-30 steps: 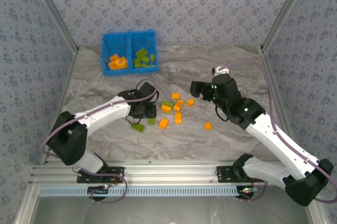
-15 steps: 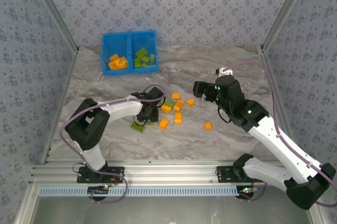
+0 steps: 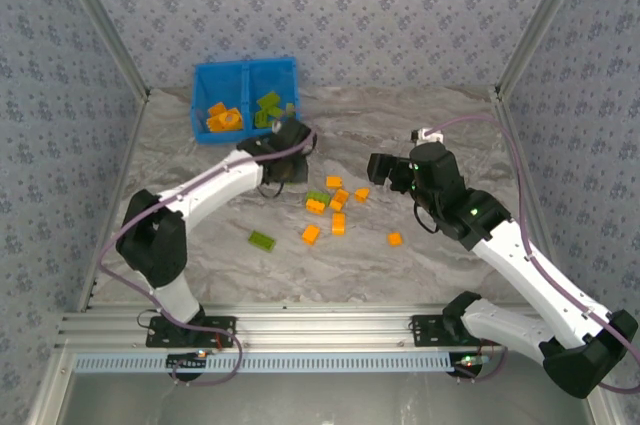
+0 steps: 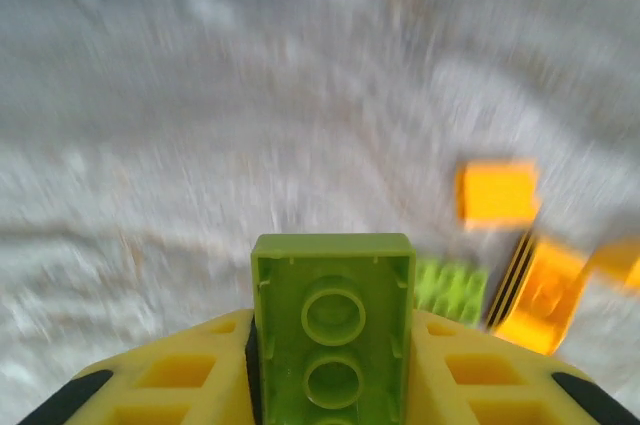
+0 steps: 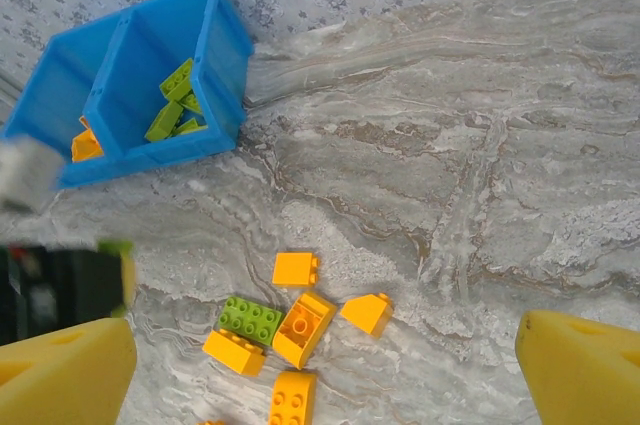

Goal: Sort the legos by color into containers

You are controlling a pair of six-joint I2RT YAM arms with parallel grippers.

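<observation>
**Lower middle, overhead view.** One loose green brick lies alone on the table. The second green piece that lay just beside it a second ago is gone. Up and to its right, the orange bricks are scattered as before, with another green one among them. A single orange brick sits apart, further right.

**Centre.** My left gripper was down at the two green pieces a second ago. It has since closed and swung up the frame toward the bin. In the left wrist view its yellow fingers clamp the held green brick, underside toward the camera. The smeared background tells me the arm is in motion.

**Right of centre.** My right gripper hangs above the table, jaws spread wide with nothing between them, and has barely shifted.

**Upper left.** The blue bin holds orange pieces in its left compartment and green pieces in its right.

I judge the pick complete and the carry under way. The held brick belongs in the right compartment. The orange bricks and two green ones remain to sort.
</observation>
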